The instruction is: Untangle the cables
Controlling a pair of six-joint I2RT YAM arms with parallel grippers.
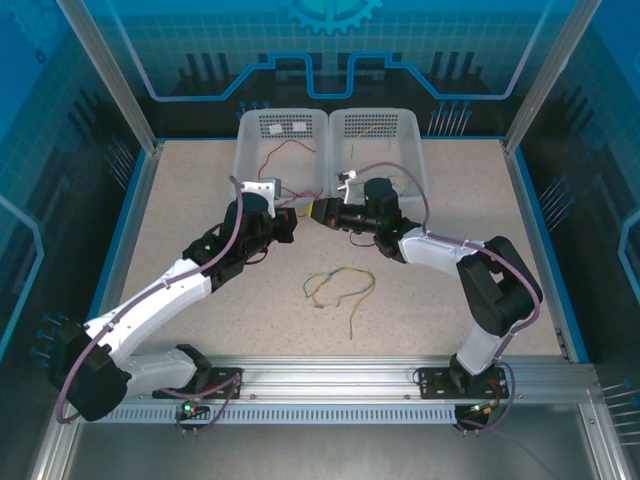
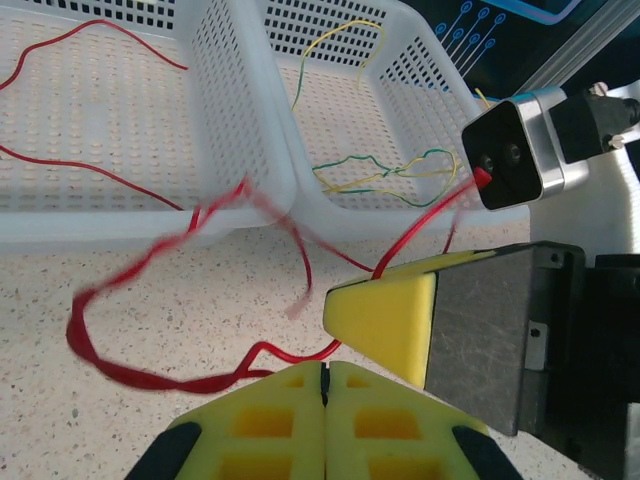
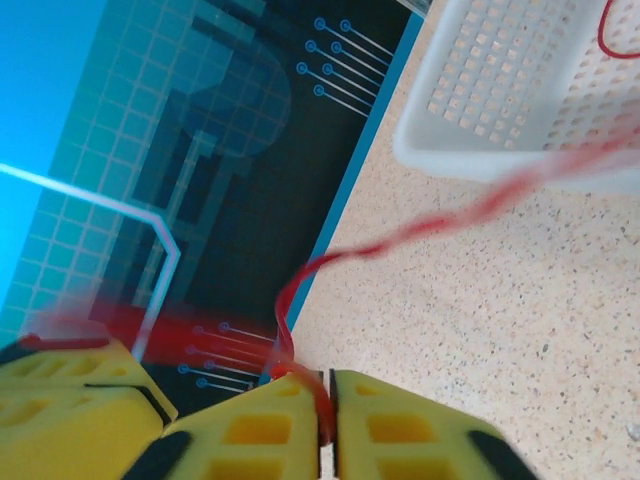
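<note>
A red cable (image 2: 150, 372) hangs in loose, blurred loops above the speckled table in front of the baskets, and one stretch of it runs into the tips of my left gripper (image 2: 325, 372), which is shut on it. My right gripper (image 3: 328, 400) is shut on a red cable (image 3: 300, 280), pinched between its yellow pads. Both grippers meet tip to tip mid-table, the left gripper (image 1: 290, 222) just left of the right gripper (image 1: 318, 212). Loose yellow-green cables (image 1: 338, 283) curl on the table nearer the arm bases.
Two white perforated baskets stand side by side at the back. The left basket (image 1: 243, 160) holds another red cable (image 2: 80, 165), and the right basket (image 1: 415, 150) holds yellow-green cables (image 2: 380, 175). A blue rail edges the table.
</note>
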